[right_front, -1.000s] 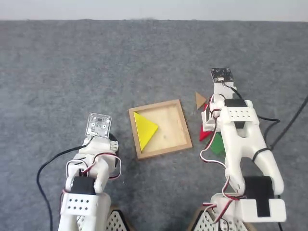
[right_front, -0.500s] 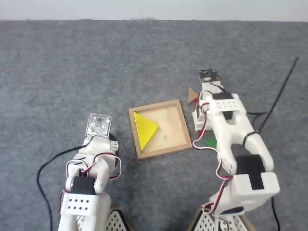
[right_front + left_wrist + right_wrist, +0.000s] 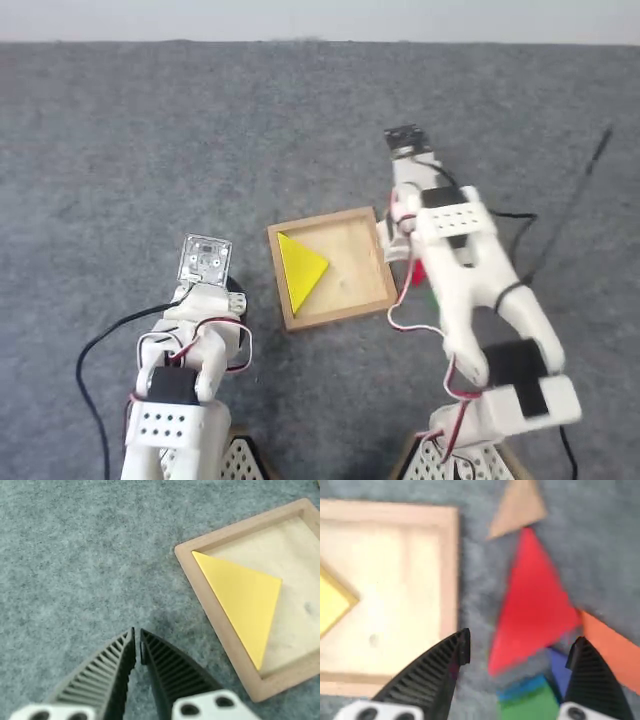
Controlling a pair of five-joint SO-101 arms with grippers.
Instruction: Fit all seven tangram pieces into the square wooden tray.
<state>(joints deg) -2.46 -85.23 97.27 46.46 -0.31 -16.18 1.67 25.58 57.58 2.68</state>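
Observation:
The square wooden tray (image 3: 325, 218) lies mid-table with a yellow triangle (image 3: 300, 268) along its left side. Just right of the tray my right arm (image 3: 445, 225) hangs over the loose pieces. In the right wrist view my right gripper (image 3: 521, 640) is open above a red triangle (image 3: 532, 605), one finger near the tray's rim (image 3: 449, 570). A tan triangle (image 3: 517, 507), an orange piece (image 3: 612, 645), a blue piece (image 3: 560, 670) and a green piece (image 3: 527, 705) lie around it. My left gripper (image 3: 136, 632) is shut and empty over the carpet, left of the tray (image 3: 200, 587).
Grey carpet covers the whole table. Cables trail from both arms, one (image 3: 570, 210) looping out to the right. Most of the tray floor (image 3: 350, 262) right of the yellow triangle is bare wood.
My right arm has swung left toward the tray, now covering the tan triangle and most of the red and green pieces in the high view. The left arm has kept still.

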